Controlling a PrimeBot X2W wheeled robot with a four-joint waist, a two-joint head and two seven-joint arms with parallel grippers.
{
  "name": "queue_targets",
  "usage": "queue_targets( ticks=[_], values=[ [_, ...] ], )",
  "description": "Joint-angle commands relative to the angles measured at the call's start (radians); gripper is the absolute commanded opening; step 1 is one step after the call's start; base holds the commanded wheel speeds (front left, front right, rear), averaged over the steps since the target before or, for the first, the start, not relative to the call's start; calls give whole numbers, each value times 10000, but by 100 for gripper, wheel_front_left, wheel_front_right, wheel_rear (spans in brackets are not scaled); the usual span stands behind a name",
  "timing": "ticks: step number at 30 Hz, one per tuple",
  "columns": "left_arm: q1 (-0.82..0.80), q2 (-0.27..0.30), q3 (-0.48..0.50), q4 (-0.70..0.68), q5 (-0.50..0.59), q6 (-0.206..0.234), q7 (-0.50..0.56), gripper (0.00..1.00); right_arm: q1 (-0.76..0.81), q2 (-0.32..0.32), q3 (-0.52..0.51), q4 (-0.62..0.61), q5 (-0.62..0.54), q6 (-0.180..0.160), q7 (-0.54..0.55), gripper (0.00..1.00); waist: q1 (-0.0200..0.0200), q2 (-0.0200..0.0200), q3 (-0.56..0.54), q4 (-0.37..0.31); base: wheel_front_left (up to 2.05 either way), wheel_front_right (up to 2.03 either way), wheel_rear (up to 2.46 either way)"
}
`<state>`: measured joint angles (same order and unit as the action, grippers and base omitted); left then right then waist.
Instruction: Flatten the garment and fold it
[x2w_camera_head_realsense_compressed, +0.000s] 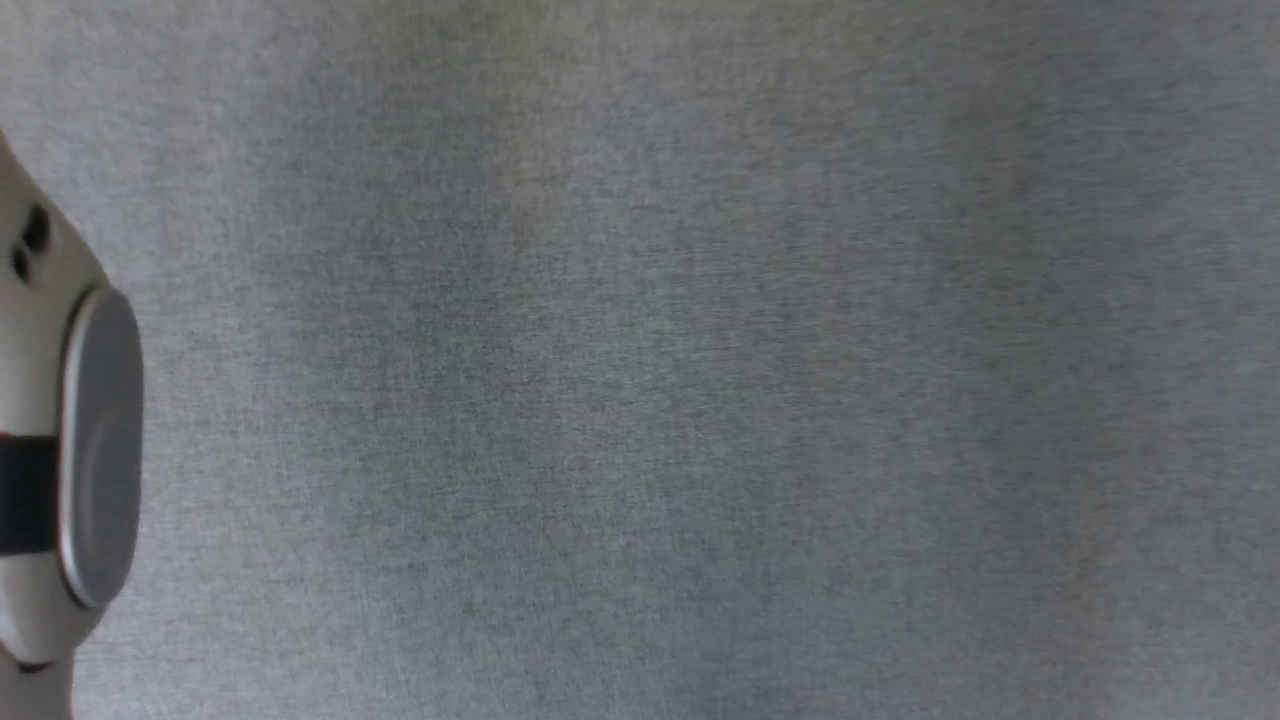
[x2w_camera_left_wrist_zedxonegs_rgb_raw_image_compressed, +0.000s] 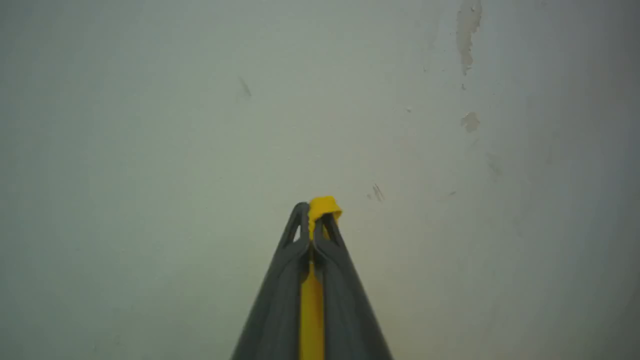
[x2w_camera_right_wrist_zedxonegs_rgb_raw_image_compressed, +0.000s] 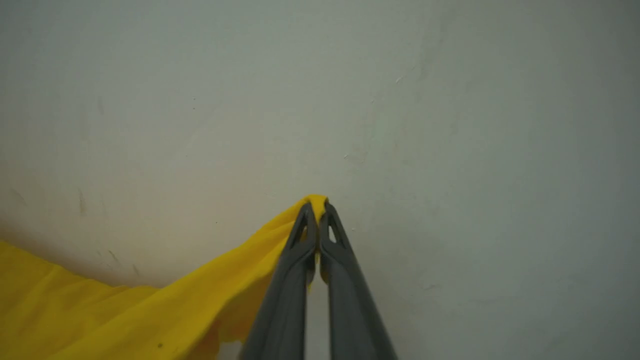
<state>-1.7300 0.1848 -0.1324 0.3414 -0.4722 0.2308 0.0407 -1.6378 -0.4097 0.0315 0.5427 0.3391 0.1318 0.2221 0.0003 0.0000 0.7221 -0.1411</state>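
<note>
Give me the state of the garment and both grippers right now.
garment: pinched at two spots, one by each gripper; the part in the right wrist view sags in wrinkles, not flat.
left gripper: shut on the garment, a yellow tuft poking past its tips.
right gripper: shut on the garment's edge, cloth trailing off to one side.

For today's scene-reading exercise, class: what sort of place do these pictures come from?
Probably a plain indoor workroom, though little shows: a grey felt-like surface under the head camera, a pale painted surface with flaked patches, and a yellow garment.
</note>
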Motion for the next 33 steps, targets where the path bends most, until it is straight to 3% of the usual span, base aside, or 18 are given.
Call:
queue_targets(
  ticks=[1, 4, 8, 15, 19, 25, 33],
  values=[
    [251, 69, 26, 10, -97, -139, -94, 0, 159, -78, 52, 6, 147, -11, -117, 0, -3, 0, 648, 212, 0, 0, 0],
    [822, 105, 143, -96, -529, -613, -200, 0, 585, -325, 378, -198, 712, -11, -335, 0, -3, 0, 662, 217, 0, 0, 0],
    [1676, 24, 340, -692, -1056, -761, -26, 0, 1392, -805, 753, -809, 1648, -11, -431, 0, -3, 0, 443, 258, 0, 0, 0],
    [3736, -59, 853, -2746, -1889, 87, 1313, 0, 3523, -1691, 704, -2502, 3106, -11, -191, 0, -3, 0, -581, 308, 0, 0, 0],
    [5520, 23, 1153, -4296, -2217, 672, 2085, 0, 5269, -1837, 231, -3657, 3579, -11, 86, 0, -3, 0, -1412, 313, 0, 0, 0],
    [8783, 3, 1575, -6302, -2653, 1126, 2629, 0, 8216, -1314, -824, -5383, 3767, -11, 763, 0, -3, 0, -2751, 289, 0, 0, 0],
    [13789, -75, 1500, -8126, -3163, 822, 2953, 0, 11897, 221, -2208, -7571, 3422, -11, 1828, 0, -3, 0, -4480, 278, 0, 0, 0]
  ],
)
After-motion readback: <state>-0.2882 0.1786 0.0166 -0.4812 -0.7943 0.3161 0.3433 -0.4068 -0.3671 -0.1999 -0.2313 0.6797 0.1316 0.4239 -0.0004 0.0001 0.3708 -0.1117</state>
